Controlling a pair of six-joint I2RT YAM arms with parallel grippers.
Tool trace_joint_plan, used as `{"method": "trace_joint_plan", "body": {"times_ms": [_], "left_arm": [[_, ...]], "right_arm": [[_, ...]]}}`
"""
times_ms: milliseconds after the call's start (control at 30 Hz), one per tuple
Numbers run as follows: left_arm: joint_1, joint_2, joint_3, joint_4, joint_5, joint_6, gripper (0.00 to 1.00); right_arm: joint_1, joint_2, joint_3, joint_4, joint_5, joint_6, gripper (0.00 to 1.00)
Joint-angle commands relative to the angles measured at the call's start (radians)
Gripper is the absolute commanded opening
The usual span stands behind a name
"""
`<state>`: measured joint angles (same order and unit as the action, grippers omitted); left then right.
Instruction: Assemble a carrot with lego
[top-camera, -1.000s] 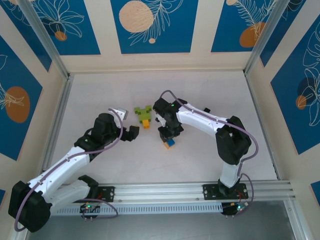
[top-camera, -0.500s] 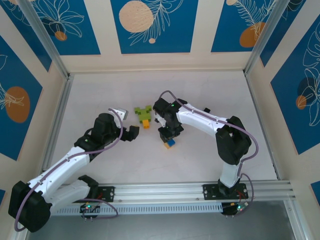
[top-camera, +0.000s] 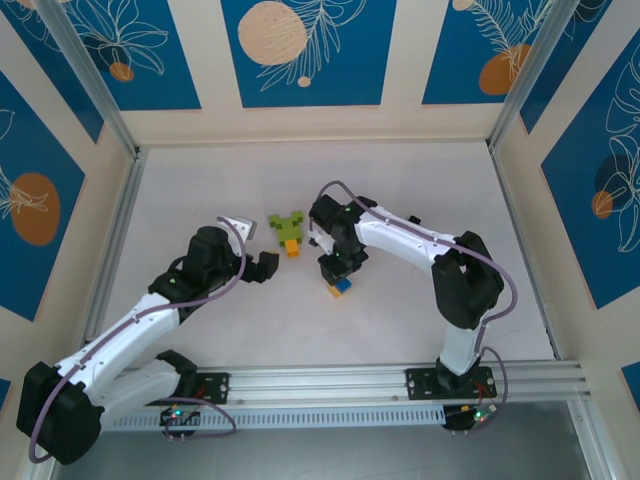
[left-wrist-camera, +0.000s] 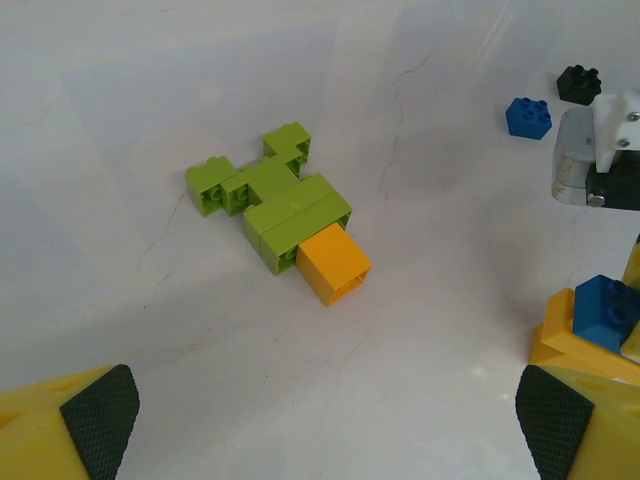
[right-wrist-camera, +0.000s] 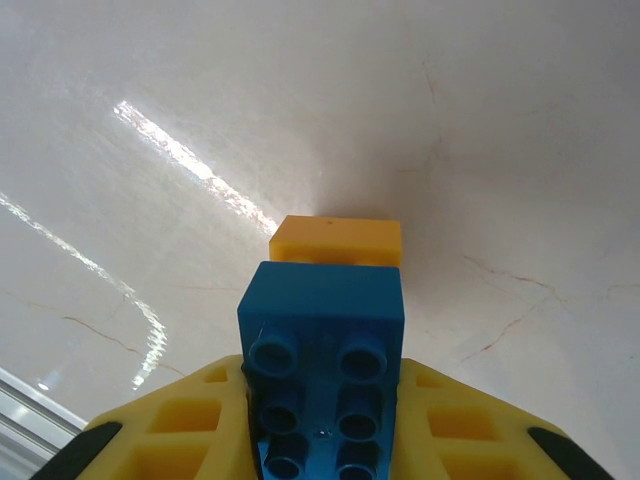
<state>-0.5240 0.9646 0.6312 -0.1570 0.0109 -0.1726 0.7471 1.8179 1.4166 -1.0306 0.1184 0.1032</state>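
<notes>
Where right fingers (right-wrist-camera: 170, 440) clamp blue brick (right-wrist-camera: 322, 330), orange brick (right-wrist-camera: 338, 240) touches it.

No readable text, labels or numbers anywhere.

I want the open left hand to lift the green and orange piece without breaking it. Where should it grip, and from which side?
Probably from above, on the wide green bar beside the orange brick: it lies flat, and the bar's two short ends are flat and free.
</notes>
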Motion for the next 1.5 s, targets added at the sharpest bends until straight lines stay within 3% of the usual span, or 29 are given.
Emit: {"method": "trace_joint_plan", "body": {"times_ms": [0,400,1300,1467], "left_arm": [[-0.004,0.002,0.025,-0.006,0.018,0.02,0.99],[-0.003,0.001,0.027,-0.005,0.018,0.021,0.99],[-0.004,-0.007,0.025,-0.006,0.021,0.02,0.99],[-0.003,-0.007,0.025,-0.008,0.023,0.022,0.99]], "right_arm": [[-0.008,0.045,-0.032,-0.032,-0.035,-0.014,0.29],[0.026,0.083,-0.024,-0.023,-0.041,0.094,0.29],[0.07,0.212,-0.046,-0.089,-0.019,0.092,0.28],[0.041,0.17,-0.033,-0.054,-0.021,0.099,0.27]]}}
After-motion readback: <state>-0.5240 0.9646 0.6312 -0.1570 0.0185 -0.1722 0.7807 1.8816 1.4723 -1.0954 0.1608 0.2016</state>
